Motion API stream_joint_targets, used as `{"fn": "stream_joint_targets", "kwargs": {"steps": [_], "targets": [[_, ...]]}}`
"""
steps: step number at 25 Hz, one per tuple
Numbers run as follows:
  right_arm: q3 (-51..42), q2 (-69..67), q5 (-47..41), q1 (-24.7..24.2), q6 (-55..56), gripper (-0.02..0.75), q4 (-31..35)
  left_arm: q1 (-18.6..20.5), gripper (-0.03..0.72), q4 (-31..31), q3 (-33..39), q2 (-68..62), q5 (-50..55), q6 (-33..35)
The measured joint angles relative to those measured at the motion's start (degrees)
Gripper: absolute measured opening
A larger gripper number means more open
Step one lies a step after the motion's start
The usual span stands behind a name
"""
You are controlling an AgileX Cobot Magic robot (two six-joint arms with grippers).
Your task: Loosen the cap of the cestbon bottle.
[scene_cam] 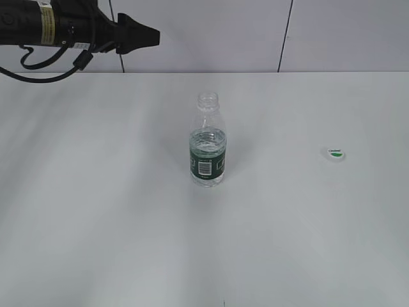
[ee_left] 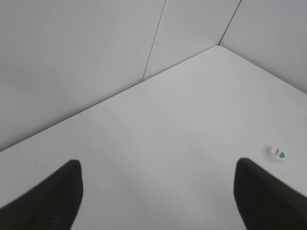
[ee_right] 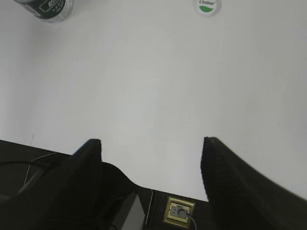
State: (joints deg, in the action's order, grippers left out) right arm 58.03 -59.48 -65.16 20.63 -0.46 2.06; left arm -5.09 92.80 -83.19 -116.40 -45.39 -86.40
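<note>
Item: bottle (scene_cam: 208, 144), small, clear plastic, upright on the counter (scene_cam: 96, 211), dark green label band with a barcode patch, ribbed shoulder, narrow threaded neck left bare and open at the top. Water is seen reaching roughly to the top of the label, so a light to moderate weight is judged, with enough mass low down to keep it standing but not enough to resist a sideways push. The wall is judged thin and yielding; a hard squeeze with the neck open would likely force water up and out. The surface is judged smooth and slippery on bare plastic, less so on the label. Best hold is judged to be across the label band or the stiffer ribbed shoulder, with moderate pressure. Item: cap (scene_cam: 335, 153), small, round, white, green leaf mark uppermost, lying flat on the counter and well apart from the bottle. It is judged very light, rigid, low in profile and awkward to pinch from the flat; its rim is the only purchase. The task is judged already met, the cap being off the neck. Left gripper (ee_left: 158, 201): fingers spread wide, nothing between them, raised at the far back of the counter; the cap is seen ahead of and just beyond the right-hand finger, the bottle not in its view. Right gripper (ee_right: 151, 158): fingers spread, empty, at the near counter edge; the cap is well ahead of the right-hand finger, the bottle well ahead and beyond the left-hand finger.
</note>
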Motion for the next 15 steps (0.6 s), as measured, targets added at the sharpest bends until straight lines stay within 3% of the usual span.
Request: {"fn": "stream_joint_targets", "kwargs": {"steps": [15], "targets": [[-22.13, 40.7, 1.2, 0.0, -0.17, 0.494, -2.51, 0.07, 0.585, 0.0, 0.0, 0.0, -1.1, -2.08]]}}
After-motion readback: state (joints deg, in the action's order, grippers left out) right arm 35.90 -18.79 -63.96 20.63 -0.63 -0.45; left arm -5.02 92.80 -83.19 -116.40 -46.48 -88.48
